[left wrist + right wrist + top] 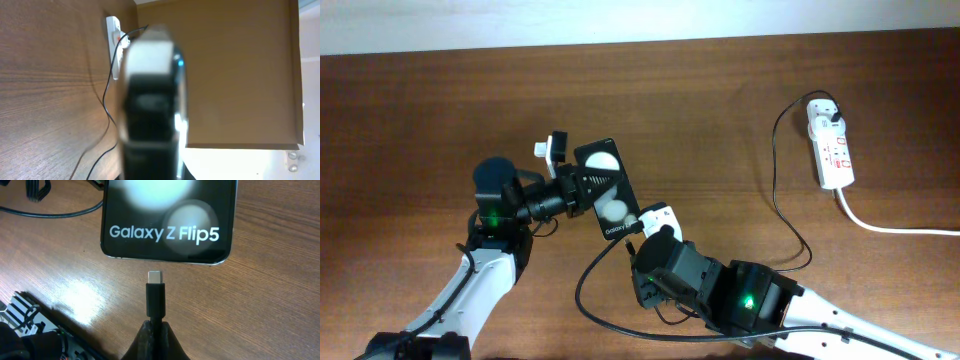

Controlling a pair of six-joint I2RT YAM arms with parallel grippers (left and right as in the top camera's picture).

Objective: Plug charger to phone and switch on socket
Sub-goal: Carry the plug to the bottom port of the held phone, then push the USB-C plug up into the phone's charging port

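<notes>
Overhead, phone: your left jaws clamp the phone [610, 200] mid-desk [420, 100].
Overhead, socket: the socket [832, 150] lies far right, with the charger [775, 185] plugged in.
Left wrist, phone: blurred, edge-on.
Right wrist, charger: your right jaws pinch it; the plug tip [155, 276] sits just short of the phone's edge.

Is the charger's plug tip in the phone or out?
Out. The plug tip, pinched in the right gripper, sits just short of the phone, bare table showing between them.
</notes>
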